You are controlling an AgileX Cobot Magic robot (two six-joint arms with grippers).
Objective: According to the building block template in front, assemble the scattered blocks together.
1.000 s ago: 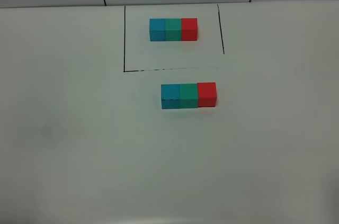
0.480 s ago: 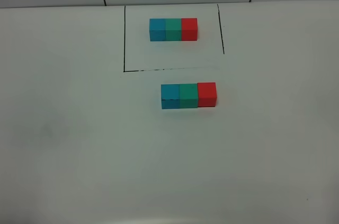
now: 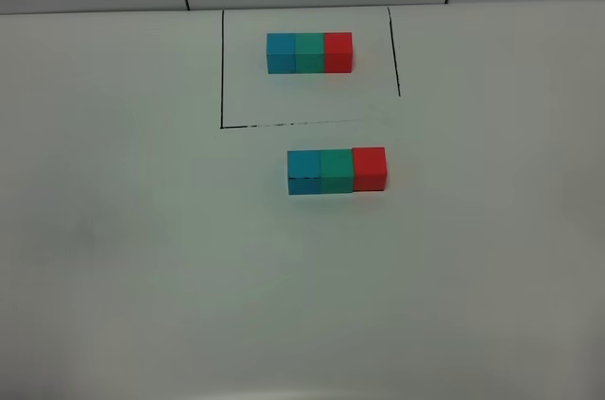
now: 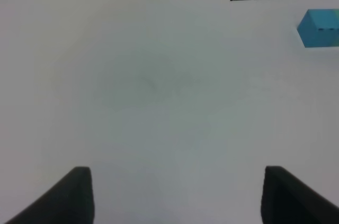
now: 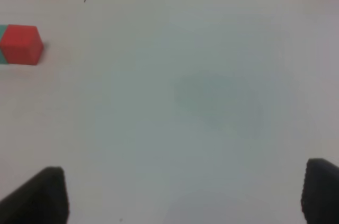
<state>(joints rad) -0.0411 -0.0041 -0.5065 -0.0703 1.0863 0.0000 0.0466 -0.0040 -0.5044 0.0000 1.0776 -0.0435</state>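
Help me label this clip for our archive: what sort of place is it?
Probably a robot test bench, not a home: a bare white table, a hand-drawn black outline framing a three-cube template, and a matching cube row just below it.

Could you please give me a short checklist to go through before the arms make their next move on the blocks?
1. Colour order matches the building block template, blue, green, red from left to right: ok.
2. Blue cube and green cube flush and in line: ok.
3. Red cube in line with the other two: not ok, it sits slightly farther back.
4. Left gripper open with nothing between its jaws: ok.
5. Right gripper open with nothing between its jaws: ok.
6. Gap between red and green cubes: cannot tell.
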